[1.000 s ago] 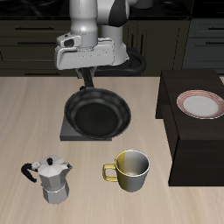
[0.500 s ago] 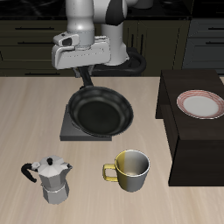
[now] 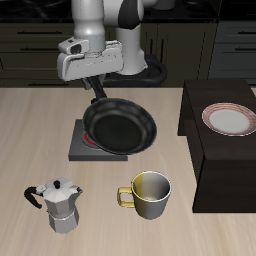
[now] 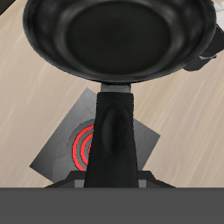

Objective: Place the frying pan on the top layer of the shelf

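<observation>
**Pan's in the air, shelf is off to the side**

The end effector (image 3: 97, 88) is clamped on the frying pan (image 3: 121, 127) by its handle, held above the burner plate (image 4: 87, 144). The handle's long axis runs back toward the arm. The shelf (image 3: 222, 150) sits well apart sideways. Neither view shows the red coil (image 4: 81, 147) fully.
</observation>
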